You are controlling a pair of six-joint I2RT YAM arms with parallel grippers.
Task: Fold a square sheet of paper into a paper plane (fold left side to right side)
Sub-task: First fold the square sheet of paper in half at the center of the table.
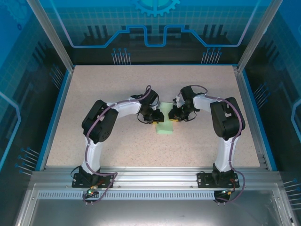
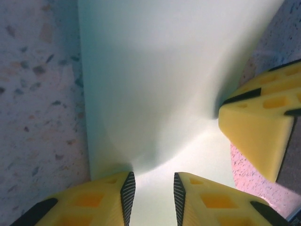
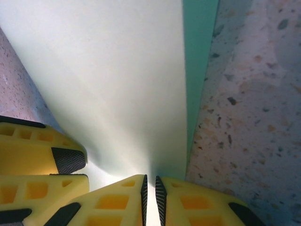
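Note:
The pale mint-green sheet of paper (image 1: 165, 126) lies folded at the table's centre, a narrow strip running toward me. Both grippers meet over its middle. My left gripper (image 1: 153, 117) stands low on the sheet (image 2: 160, 70), jaws apart, the paper lying bare between its fingertips (image 2: 154, 188). My right gripper (image 1: 175, 117) is closed to a thin slit with the paper's upper layer (image 3: 117, 70) running in between its pads (image 3: 150, 188); a darker green lower layer (image 3: 200, 47) shows beside it. Each wrist view catches the other gripper's yellow fingers (image 2: 263, 127) (image 3: 37, 155) close by.
The speckled beige tabletop (image 1: 94, 89) spreads bare around the paper. A blue rim (image 1: 54, 117) and aluminium frame posts (image 1: 49, 33) bound the table. Both arm bases (image 1: 89, 176) (image 1: 218, 176) are bolted to the near rail.

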